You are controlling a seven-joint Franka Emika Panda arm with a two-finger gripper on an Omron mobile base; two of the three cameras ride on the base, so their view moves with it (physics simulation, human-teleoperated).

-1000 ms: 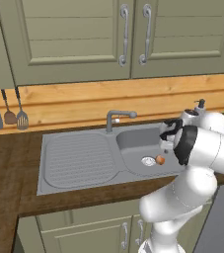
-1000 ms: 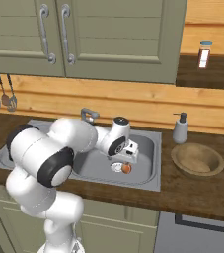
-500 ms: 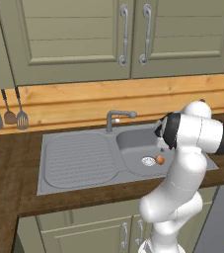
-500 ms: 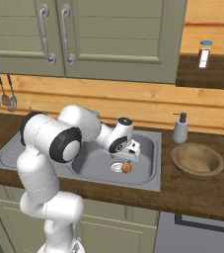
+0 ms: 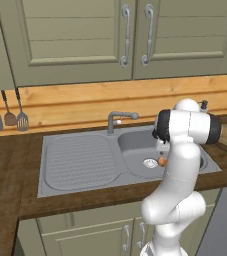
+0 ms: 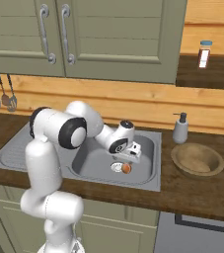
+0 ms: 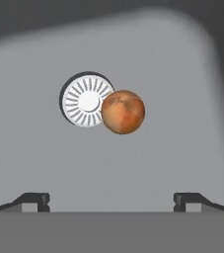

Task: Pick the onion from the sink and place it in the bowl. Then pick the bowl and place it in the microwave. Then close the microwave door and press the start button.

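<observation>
The onion (image 7: 123,111) is a small orange-brown ball lying on the sink floor, touching the round white drain (image 7: 86,100). It also shows as an orange dot (image 6: 127,168) (image 5: 162,161) in both base views. My gripper (image 6: 130,156) hangs just above it inside the sink (image 6: 91,168). In the hand view the gripper (image 7: 111,200) is open, its fingertips (image 7: 34,200) far apart with nothing between them. The wooden bowl (image 6: 197,159) stands empty on the counter to the right of the sink. The microwave and its door are out of view.
A grey faucet (image 5: 119,119) rises behind the basin and the ribbed drainboard (image 5: 80,160) lies to its left. A soap dispenser (image 6: 180,128) stands behind the bowl. Utensils (image 5: 9,111) hang on the back wall. Olive cabinet doors (image 5: 130,35) hang overhead.
The arm's elbow and upper links have swung more upright, while the hand has stayed over the onion in the basin. The jaws are still open and the onion has not moved.
</observation>
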